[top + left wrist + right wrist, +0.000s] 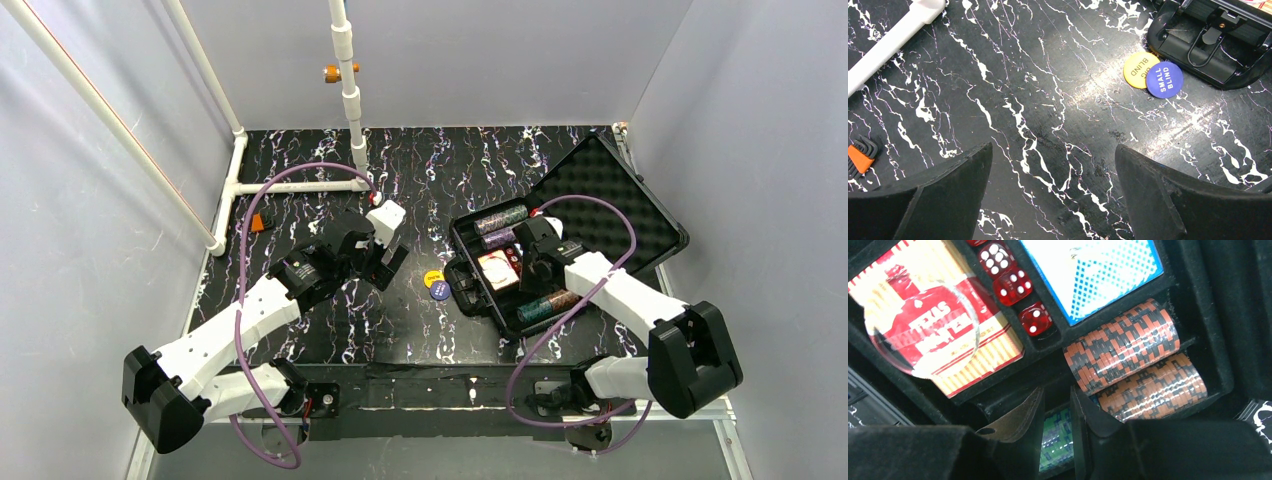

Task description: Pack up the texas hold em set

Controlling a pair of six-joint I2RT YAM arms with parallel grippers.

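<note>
The black case (612, 205) lies open on the right side of the desk (440, 165), and its bumpy foam lid leans back. Inside the tray are a red deck (983, 352) and a blue deck (1098, 270). Red dice (1013, 287) sit in a row in the slot between them. A clear round disc (920, 327) lies on top of the red deck. Next to the blue deck, two rows of orange chips (1123, 342) lie side by side. The right arm (620, 290) reaches into the tray. The right jaws are almost together, with only a thin gap, and I can see nothing held in them. Green chips (1055, 440) show through that gap. The left arm (250, 320) is over the middle of the desk. The left jaws are wide apart above bare desk and hold nothing. A yellow button (1138, 67) and a blue button (1164, 80) lie on the desk, just beside the handle (1208, 42) of the case. The blue button sits partly on the yellow one. An orange tool (860, 157) and a white pipe (893, 32) are far off to the left.
</note>
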